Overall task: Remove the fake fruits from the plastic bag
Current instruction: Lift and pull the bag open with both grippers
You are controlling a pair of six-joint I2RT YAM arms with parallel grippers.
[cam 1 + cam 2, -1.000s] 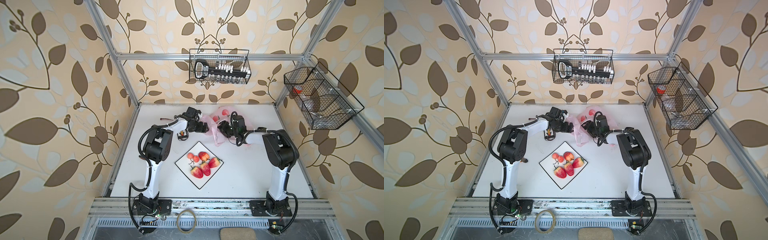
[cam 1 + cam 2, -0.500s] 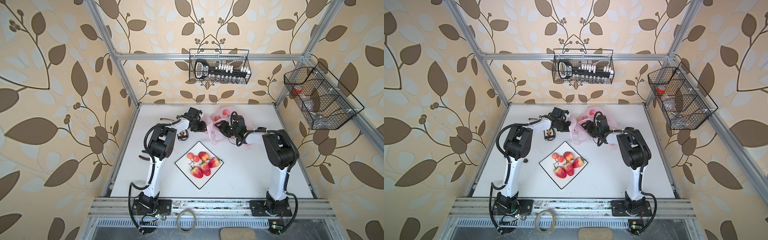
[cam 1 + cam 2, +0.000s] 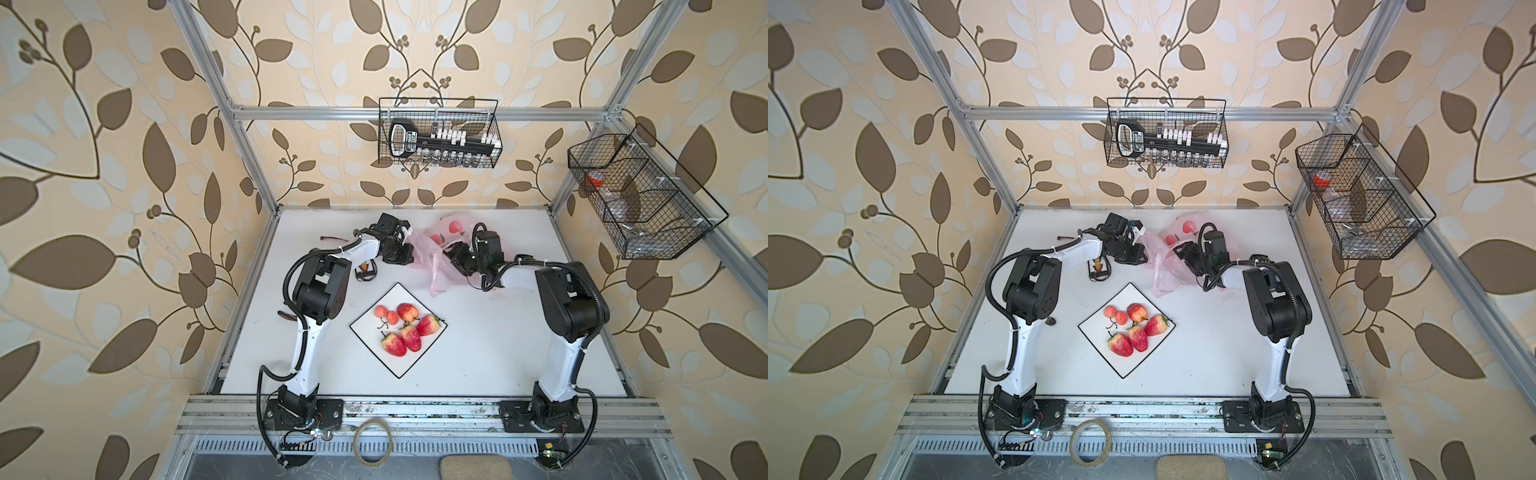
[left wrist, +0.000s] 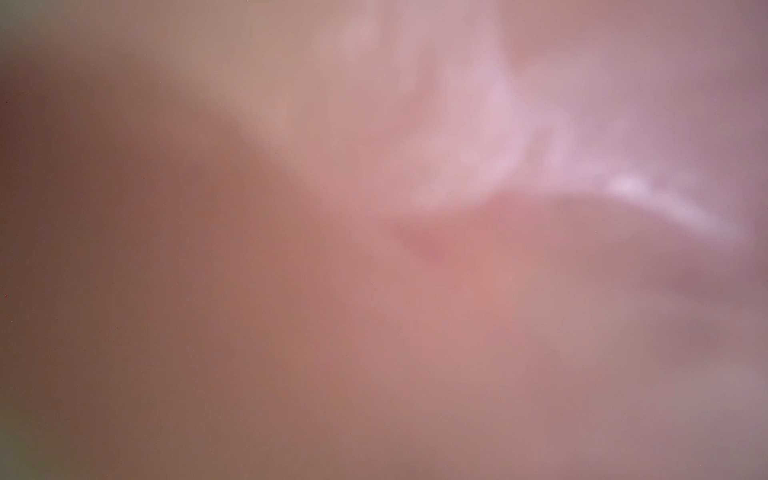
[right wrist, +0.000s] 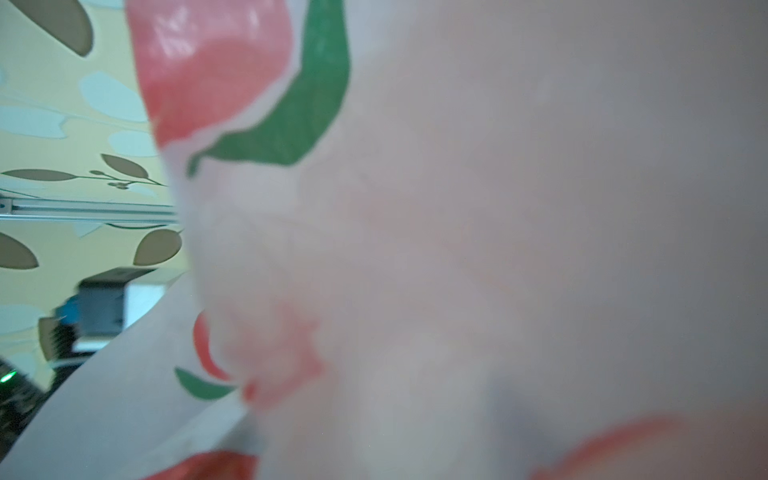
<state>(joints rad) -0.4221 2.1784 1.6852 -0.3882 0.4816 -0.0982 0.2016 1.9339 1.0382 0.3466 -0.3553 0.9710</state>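
plastic bag (image 3: 434,272) | left pincer (image 3: 409,249) together at its edge | right pincer (image 3: 449,250) against it, cannot tell

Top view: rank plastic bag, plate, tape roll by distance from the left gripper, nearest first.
1. plastic bag, against the left gripper, at the back.
2. plate, centre, nearer the front, holding fake fruits.
3. tape roll, past the front rail.

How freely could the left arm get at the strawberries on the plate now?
Probably yes, but not immediately. Nothing stands between the left pincer and the fake strawberries on the square plate; however, the pincer is shut, apparently on the plastic bag, and must let go first.
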